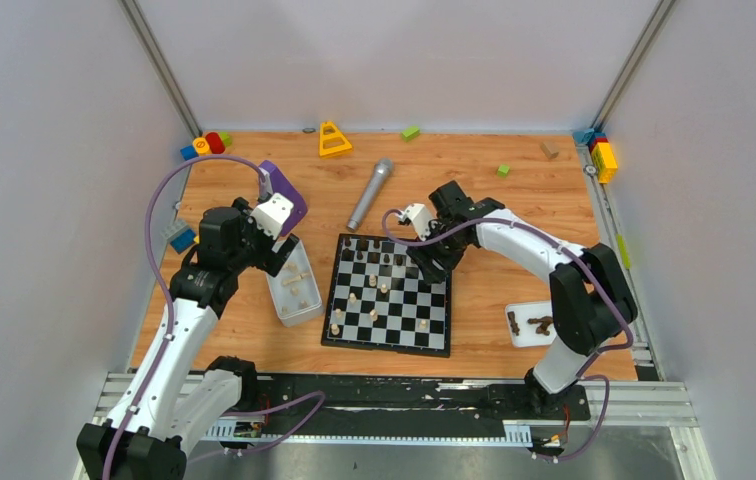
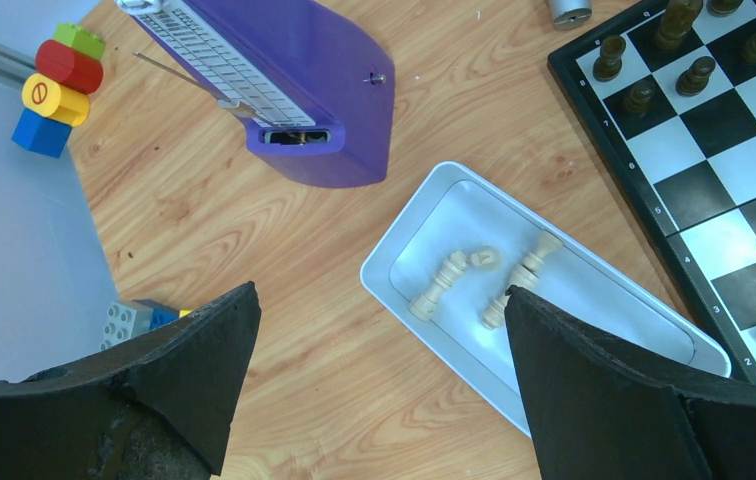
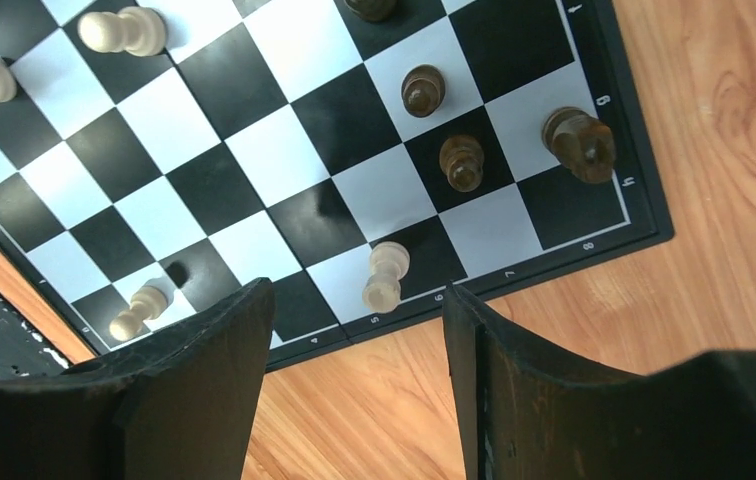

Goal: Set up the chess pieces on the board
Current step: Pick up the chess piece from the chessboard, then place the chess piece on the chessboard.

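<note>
bright, even light | soft shadows | near tool edges blurred

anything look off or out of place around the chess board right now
Light pieces lie tipped on their sides in the white tray left of the chessboard, not yet set up. Other light pieces stand scattered over middle squares instead of in a row. Nothing looks broken or spilled.

Chessboard (image 3: pixel 254 170): black-and-white chequered, black rim. Cream pieces (image 3: pixel 386 275); dark brown pieces (image 3: pixel 462 162). Tray (image 2: pixel 484 210) under black left gripper (image 2: pixel 382 293): pale grey. Metronome (image 2: pixel 314 70) beyond it: purple. Table (image 2: pixel 254 250): orange woodgrain.
</note>
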Robot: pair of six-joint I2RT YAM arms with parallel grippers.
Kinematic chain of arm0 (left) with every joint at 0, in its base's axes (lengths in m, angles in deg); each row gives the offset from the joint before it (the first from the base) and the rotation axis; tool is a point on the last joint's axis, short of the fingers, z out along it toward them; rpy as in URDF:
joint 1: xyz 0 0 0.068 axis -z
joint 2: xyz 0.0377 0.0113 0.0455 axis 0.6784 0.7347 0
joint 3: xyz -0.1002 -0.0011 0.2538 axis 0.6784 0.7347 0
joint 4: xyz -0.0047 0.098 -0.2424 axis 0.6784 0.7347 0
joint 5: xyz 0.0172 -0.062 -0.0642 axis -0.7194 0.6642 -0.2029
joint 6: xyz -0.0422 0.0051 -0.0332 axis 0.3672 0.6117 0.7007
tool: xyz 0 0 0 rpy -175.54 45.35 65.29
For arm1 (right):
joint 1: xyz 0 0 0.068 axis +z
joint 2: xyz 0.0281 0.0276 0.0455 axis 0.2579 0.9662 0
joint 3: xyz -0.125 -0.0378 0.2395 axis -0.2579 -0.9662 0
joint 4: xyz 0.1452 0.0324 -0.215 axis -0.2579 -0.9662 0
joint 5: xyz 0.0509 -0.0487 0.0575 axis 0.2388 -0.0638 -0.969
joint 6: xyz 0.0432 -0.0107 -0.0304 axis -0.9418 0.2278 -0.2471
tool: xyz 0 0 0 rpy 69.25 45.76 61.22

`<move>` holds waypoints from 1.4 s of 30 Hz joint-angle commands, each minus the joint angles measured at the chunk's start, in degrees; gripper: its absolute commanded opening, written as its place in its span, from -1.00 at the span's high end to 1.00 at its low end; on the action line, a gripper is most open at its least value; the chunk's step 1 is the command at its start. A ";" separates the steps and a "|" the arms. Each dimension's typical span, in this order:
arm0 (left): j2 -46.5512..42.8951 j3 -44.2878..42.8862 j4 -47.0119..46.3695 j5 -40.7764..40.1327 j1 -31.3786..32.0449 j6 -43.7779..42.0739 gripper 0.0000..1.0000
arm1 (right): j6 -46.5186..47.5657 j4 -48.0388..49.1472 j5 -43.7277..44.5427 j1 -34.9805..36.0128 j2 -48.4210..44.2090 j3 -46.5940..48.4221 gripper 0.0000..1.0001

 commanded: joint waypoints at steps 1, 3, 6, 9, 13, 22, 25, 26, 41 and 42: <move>-0.41 0.21 -1.56 0.13 -0.40 0.15 -1.00 | -0.73 2.09 0.80 -0.30 2.64 1.67 -0.27; -0.41 0.17 -1.56 0.13 -0.37 0.20 -1.00 | -0.59 2.39 1.20 -0.38 3.55 1.58 -0.21; -0.41 0.21 -1.56 0.13 -0.37 0.23 -1.00 | -0.55 2.38 1.17 -0.56 4.44 1.51 0.04; -0.41 0.21 -1.56 0.17 -0.39 0.19 -1.00 | -0.55 2.28 1.22 -0.57 4.34 1.15 0.35; -0.34 0.26 -1.56 0.19 -0.38 0.15 -1.00 | -0.62 1.90 1.01 -0.52 3.23 0.55 0.67; -0.20 0.30 -1.56 0.62 -0.37 0.23 -1.00 | 1.74 -2.10 -3.67 0.03 -6.59 -6.02 0.97; -0.15 0.39 -1.64 0.73 -0.39 0.17 -1.00 | 3.21 -2.81 -5.24 1.92 -10.68 -10.53 0.94; -0.15 0.39 -1.65 0.74 -0.35 0.20 -1.00 | 3.38 -3.02 -5.85 2.80 -11.78 -11.62 0.92; -0.06 0.13 -1.39 0.65 -0.39 0.23 -1.00 | 2.26 -1.23 -5.56 14.39 -15.20 -18.25 0.84; -0.02 0.13 -1.38 0.66 -0.40 0.28 -1.00 | 2.33 -1.11 -5.55 14.69 -14.93 -18.14 0.84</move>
